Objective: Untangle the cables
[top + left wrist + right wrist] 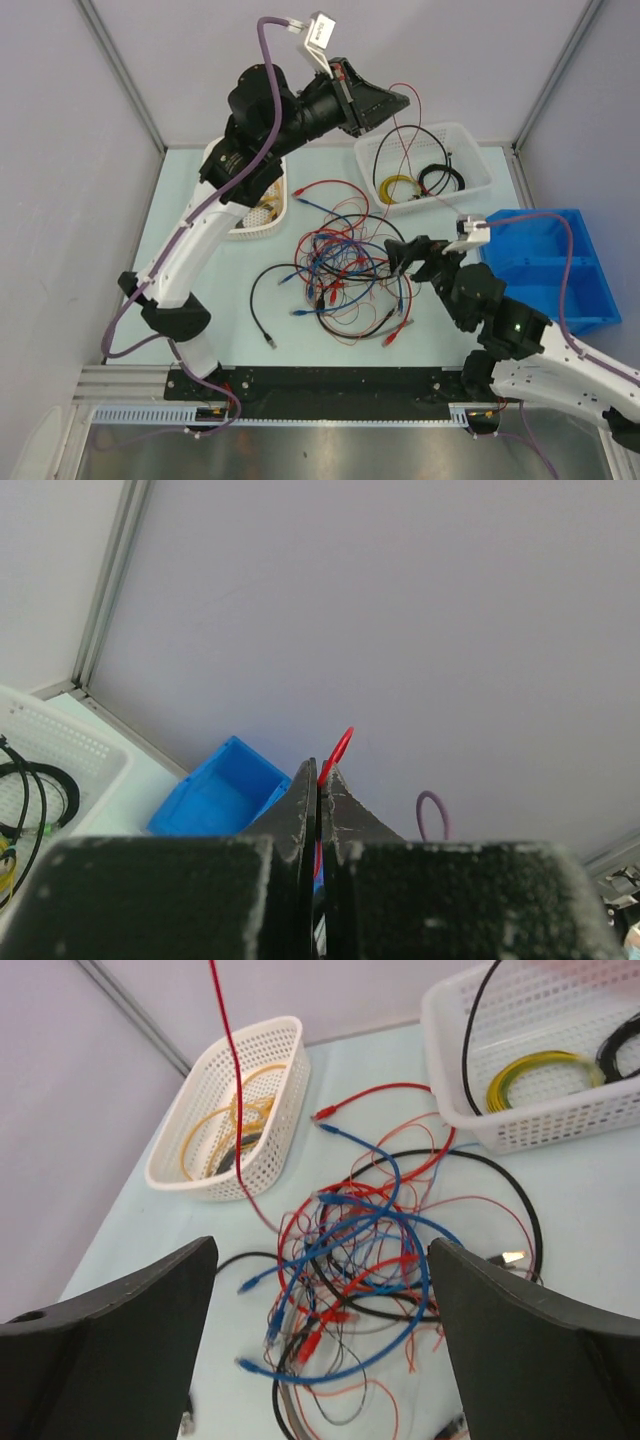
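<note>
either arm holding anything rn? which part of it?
Yes: the left jaws are shut on a thin red cable, pinching a bend along its length, no plug at the tips. The right jaws are open above the tangle, holding nothing.

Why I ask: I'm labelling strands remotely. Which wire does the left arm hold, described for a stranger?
Find the left gripper, raised high near the white rectangular basket at the far side. Pinched in its shut jaws is a thin red wire that drops toward the tangled pile. Unlike the other red strands lying flat, it runs up through the air.
</note>
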